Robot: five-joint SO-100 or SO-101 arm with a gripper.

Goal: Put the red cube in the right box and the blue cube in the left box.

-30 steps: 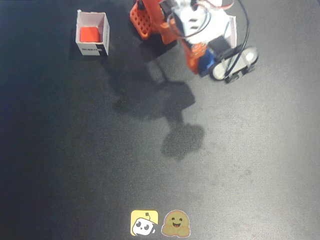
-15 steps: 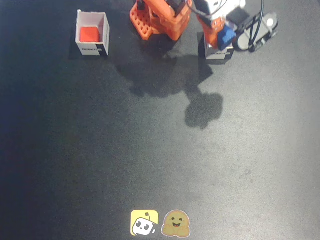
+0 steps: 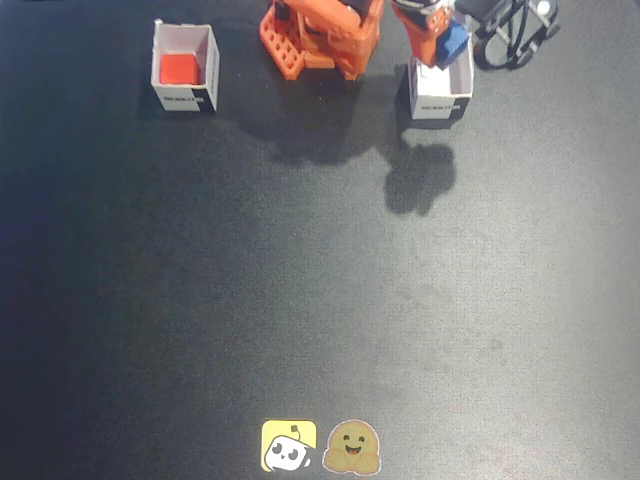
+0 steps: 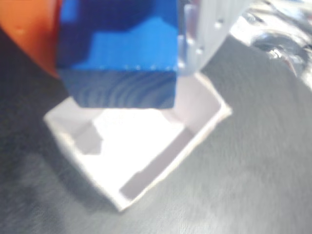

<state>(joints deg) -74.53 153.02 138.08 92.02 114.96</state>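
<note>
The red cube [image 3: 179,68] lies inside the white box [image 3: 184,96] at the upper left of the fixed view. My gripper [image 3: 447,42] is shut on the blue cube [image 3: 453,42] and hangs over the other white box [image 3: 440,100] at the upper right. In the wrist view the blue cube [image 4: 119,53] fills the top, clamped between an orange finger [image 4: 29,34] and a white finger [image 4: 207,34]. Directly below it sits the open white box [image 4: 195,124], which holds nothing.
The arm's orange base [image 3: 320,35] stands between the two boxes at the top edge. Two stickers, a yellow one [image 3: 289,445] and a round tan face [image 3: 351,447], lie at the bottom middle. The surface is a dark mat [image 3: 320,280].
My gripper has carried the blue cube up and to the right, from beside the right box to above it. Its shadow on the mat moved the same way.
</note>
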